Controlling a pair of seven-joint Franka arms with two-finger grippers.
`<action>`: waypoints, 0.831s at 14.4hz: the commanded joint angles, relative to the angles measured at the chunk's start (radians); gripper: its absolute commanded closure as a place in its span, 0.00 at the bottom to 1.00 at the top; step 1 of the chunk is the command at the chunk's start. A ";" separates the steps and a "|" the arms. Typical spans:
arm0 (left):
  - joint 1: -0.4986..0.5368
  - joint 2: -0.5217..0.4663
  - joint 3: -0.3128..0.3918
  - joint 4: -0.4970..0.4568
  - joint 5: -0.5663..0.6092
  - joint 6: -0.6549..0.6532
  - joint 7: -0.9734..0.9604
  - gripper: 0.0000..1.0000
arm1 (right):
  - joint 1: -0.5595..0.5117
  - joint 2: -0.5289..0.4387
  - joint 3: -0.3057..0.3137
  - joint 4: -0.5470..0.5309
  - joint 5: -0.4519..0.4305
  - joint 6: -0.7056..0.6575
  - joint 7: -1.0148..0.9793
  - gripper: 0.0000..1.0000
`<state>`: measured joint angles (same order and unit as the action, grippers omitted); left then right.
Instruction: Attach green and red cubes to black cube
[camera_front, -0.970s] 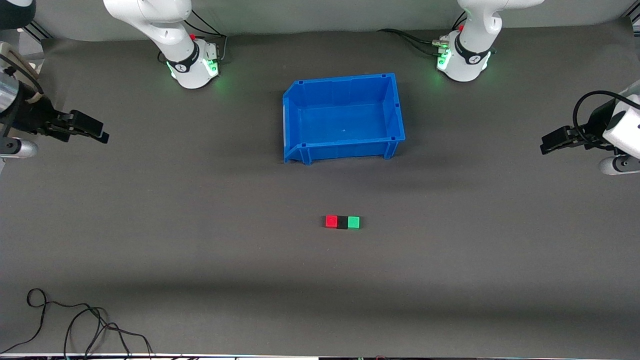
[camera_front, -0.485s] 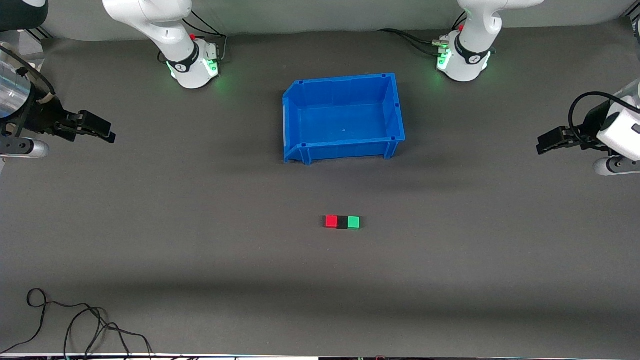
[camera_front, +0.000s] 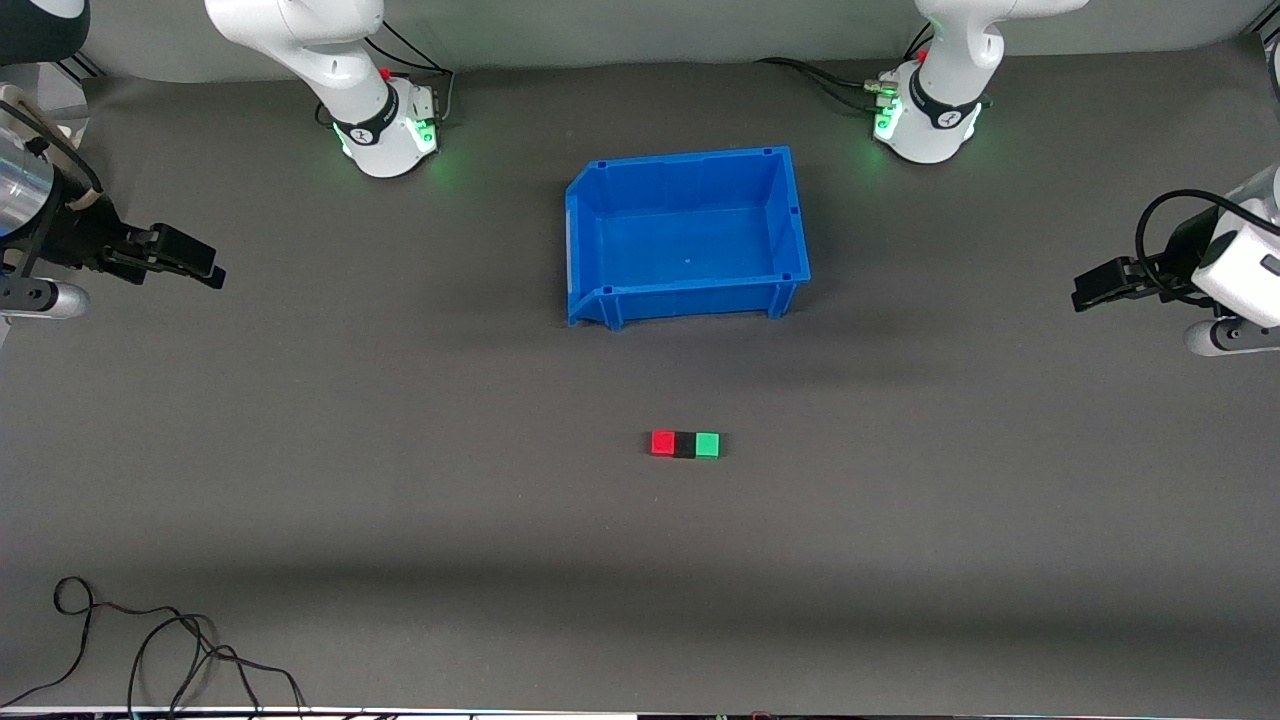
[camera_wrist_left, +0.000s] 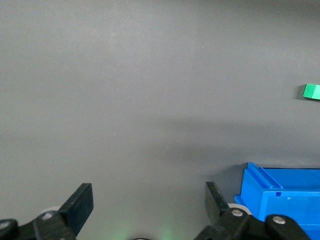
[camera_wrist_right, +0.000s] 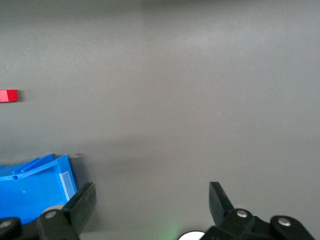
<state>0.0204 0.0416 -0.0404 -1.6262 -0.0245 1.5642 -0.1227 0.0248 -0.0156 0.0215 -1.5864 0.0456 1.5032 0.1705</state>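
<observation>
Now | black cube (camera_front: 684, 445) matte, touching red cube (camera_front: 662, 442), green cube (camera_front: 707, 444) | left pincer (camera_wrist_left: 147, 210), right pincer (camera_wrist_right: 152, 205) apart

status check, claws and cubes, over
Left claw and right claw open, empty, parked at table ends. Red cube, black cube, green cube joined in a row. Nothing in the way.
</observation>
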 joint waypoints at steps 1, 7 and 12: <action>0.007 -0.016 0.007 -0.001 -0.046 0.008 -0.021 0.01 | 0.017 0.006 -0.008 -0.003 -0.020 0.015 0.020 0.00; 0.006 -0.003 0.005 -0.004 -0.015 0.022 -0.008 0.01 | 0.021 0.025 -0.008 0.011 -0.018 0.017 0.014 0.00; 0.003 0.006 0.004 -0.004 0.020 0.037 -0.008 0.01 | 0.020 0.026 -0.008 0.011 -0.018 0.017 0.010 0.00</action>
<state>0.0233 0.0515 -0.0361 -1.6269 -0.0229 1.5868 -0.1288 0.0319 0.0078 0.0215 -1.5839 0.0456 1.5135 0.1705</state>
